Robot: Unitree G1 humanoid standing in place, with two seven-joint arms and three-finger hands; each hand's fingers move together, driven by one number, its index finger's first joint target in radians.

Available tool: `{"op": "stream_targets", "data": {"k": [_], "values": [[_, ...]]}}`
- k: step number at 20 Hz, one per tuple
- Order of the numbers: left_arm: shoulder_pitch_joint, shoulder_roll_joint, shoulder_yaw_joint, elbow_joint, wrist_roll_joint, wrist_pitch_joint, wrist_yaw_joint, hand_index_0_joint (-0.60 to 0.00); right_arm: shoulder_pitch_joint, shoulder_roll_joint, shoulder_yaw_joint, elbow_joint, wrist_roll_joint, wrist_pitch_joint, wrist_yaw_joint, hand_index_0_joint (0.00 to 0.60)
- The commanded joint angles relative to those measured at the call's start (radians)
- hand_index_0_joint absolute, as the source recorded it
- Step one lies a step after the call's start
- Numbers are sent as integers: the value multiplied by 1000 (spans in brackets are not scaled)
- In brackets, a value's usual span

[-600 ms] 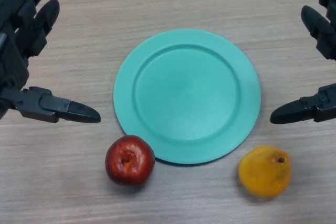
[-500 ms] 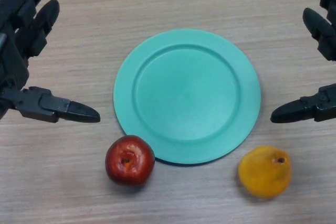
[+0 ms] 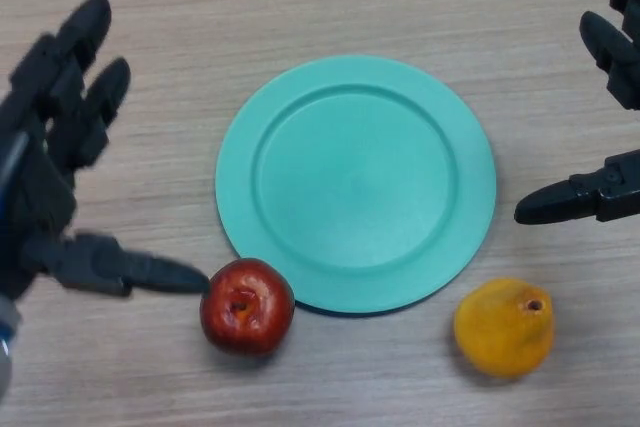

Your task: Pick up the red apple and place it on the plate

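The red apple rests on the wooden table, just off the near left rim of the teal plate, whose face is bare. My left hand hovers to the apple's left with its fingers straight and spread; the thumb tip is still well above the apple's left side. My right hand stays idle at the right edge, open, well away from the apple.
An orange fruit lies on the table near the plate's near right rim, below my right hand's thumb. Bare wooden tabletop stretches beyond the plate.
My left hand has moved down and toward the apple, bringing its thumb tip in line with the apple's left side, still well above it. The apple, plate, orange fruit and right hand stay put.
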Motion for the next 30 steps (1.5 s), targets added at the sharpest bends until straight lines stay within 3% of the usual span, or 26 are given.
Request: {"op": "stream_targets", "data": {"k": [1, 2, 4, 7, 10, 12, 15, 17, 21, 24, 26, 29, 30], "values": [[39, -11, 24, -69, 27, -217, 33, 0, -48, -42, -47, -49, -3, -152, -19, 0], [89, -42, -10, -47, 74, -331, 44, 0, -53, -36, -36, -46, -11, -153, -25, 0], [161, -60, -68, 16, 124, -488, 78, 0, -57, -26, -23, -45, -17, -151, -30, 0], [209, -65, -131, 118, 215, -634, 111, 0, -61, -8, -9, -34, -2, -149, -37, 0], [249, -66, -218, 330, 397, -864, 243, 0, -64, -2, -4, -25, 10, -151, -50, 0], [252, -64, -242, 438, 447, -942, 290, 0, -63, -2, -4, -22, 11, -160, -53, 0], [221, -45, -255, 550, 446, -993, 258, 0, -65, -8, -12, -35, 21, -145, -53, 0], [175, -48, -258, 617, 427, -968, 248, 0, -62, -11, -14, -36, 19, -153, -53, 0], [111, -40, -264, 647, 324, -877, 143, 0, -57, -16, -24, -41, 27, -157, -50, 0], [96, -42, -261, 652, 332, -858, 135, -399, -52, -17, -26, -45, 31, -154, -48, 0], [82, -36, -248, 647, 375, -795, 142, -600, -40, -19, -35, -53, 36, -154, -41, 0], [97, -25, -220, 569, 348, -713, 113, -600, -40, -23, -34, -49, 33, -154, -47, 0], [120, -15, -194, 486, 304, -682, 63, -600, -36, -20, -33, -52, 30, -152, -46, 0]]}}
